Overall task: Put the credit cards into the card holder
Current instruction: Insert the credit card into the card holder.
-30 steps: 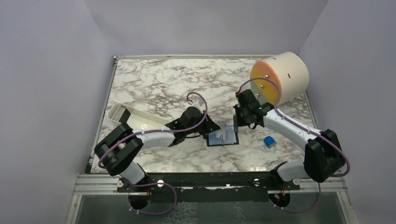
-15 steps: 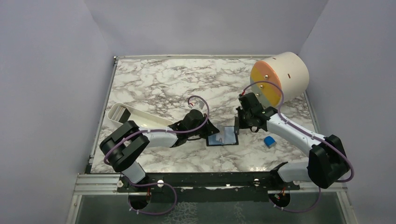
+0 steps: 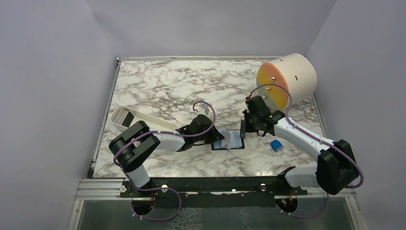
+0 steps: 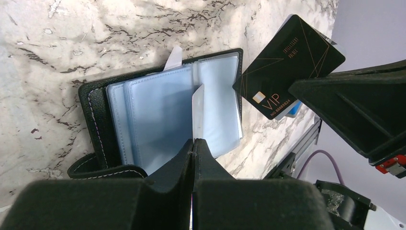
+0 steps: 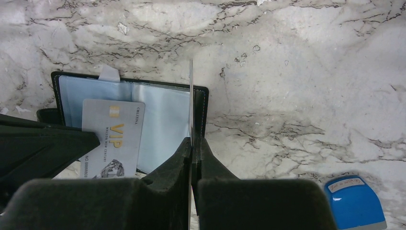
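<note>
L gripper point(image 4: 193, 143), jaws clamped on silver card point(image 5: 112, 134), faces open card holder point(image 4: 158, 120) sleeves just up-frame; R gripper point(image 5: 191, 146) pinches black card point(image 4: 289, 64) edge-on at holder's right rim.

Tally by kind, across the three views

One black credit card point(image 4: 289, 67), at least one paler card behind it and one silver credit card point(image 5: 112, 136), which makes at least three cards that can be counted. One card holder point(image 3: 229, 140). One white oblong tray point(image 3: 139, 120). One small blue block point(image 3: 276, 144). One cream drum with an orange face point(image 3: 287, 79). One marble table point(image 3: 167, 81). Two robot arms, each ending in one gripper: the left gripper point(image 4: 193, 141) and the right gripper point(image 5: 191, 141).
</note>
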`<action>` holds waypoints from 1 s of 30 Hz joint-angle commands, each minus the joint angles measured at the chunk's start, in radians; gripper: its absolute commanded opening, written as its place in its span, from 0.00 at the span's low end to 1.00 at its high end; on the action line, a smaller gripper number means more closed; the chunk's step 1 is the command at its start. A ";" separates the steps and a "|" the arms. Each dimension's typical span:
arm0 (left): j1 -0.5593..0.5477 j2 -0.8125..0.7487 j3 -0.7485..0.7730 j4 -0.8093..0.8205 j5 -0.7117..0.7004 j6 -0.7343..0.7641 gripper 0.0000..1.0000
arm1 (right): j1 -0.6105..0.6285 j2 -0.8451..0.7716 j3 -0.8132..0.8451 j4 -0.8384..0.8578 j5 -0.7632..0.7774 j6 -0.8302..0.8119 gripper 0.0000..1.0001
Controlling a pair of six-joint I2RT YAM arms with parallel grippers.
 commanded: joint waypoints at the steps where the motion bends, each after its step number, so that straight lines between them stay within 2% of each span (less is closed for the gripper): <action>1: -0.010 0.017 -0.006 0.017 -0.027 -0.014 0.00 | 0.000 -0.004 -0.025 -0.030 -0.004 0.003 0.01; 20: -0.020 -0.028 -0.031 -0.063 -0.108 -0.053 0.00 | 0.000 0.002 -0.029 -0.022 0.007 0.003 0.01; 30: -0.022 -0.037 -0.024 -0.070 -0.105 -0.034 0.00 | 0.000 -0.044 0.032 -0.086 0.013 0.003 0.01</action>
